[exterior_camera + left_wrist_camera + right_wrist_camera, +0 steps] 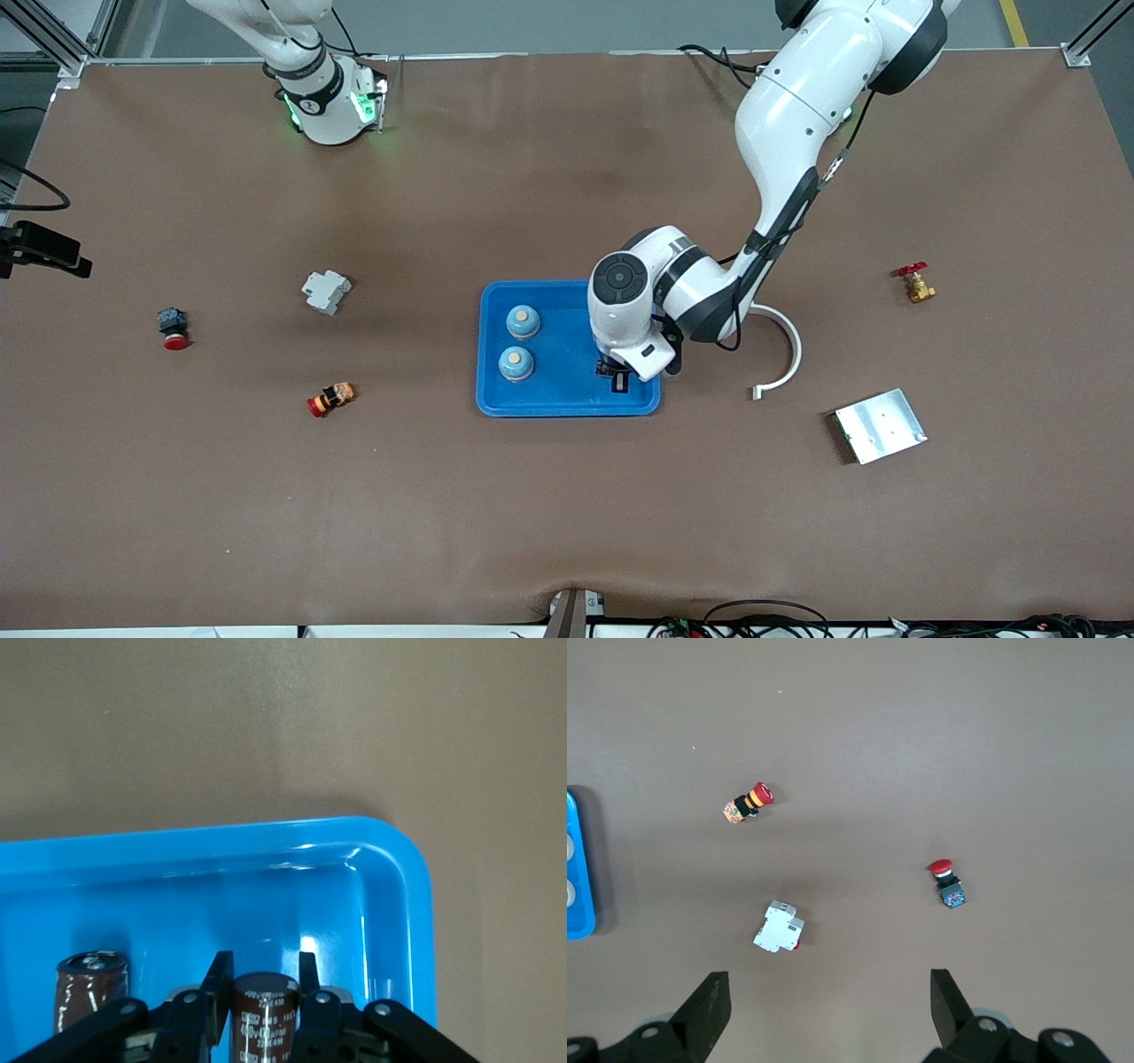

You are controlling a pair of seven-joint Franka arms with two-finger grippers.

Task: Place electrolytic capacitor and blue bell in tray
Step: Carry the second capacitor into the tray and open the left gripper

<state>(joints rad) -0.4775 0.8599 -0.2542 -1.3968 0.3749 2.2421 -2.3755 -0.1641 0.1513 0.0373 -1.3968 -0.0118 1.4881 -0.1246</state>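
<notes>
As seen from the front, brown table (567, 514) under everything. Near its middle, bright-blue tray (567, 403) with a raised rim. Reaching down into that tray from the left arm's base, left gripper (618, 379), pinching an upright brown electrolytic capacitor (263, 1019) between its black fingers (217, 979), by the tray corner nearer the front camera at the left arm's end. Cannot tell whether it touches the tray floor. Just beside it in the tray, a second capacitor (91, 988), also upright.

Hanging idle over the right arm's end of the table, right gripper (828, 1010), fingers spread wide, holding nothing.

Toward the left arm's end, nearer the camera than the tray, flat silver plate (880, 425). Between plate and tray, white curved piece (784, 354).

Inside the tray, at its right arm's end, two blue bells (523, 322), one nearer the camera (516, 363), apart from each other.

Toward the right arm's end: white breaker (326, 291), red-and-yellow button (330, 399), red-capped black button (173, 328). Well apart, at the left arm's end, small brass valve (915, 283).
</notes>
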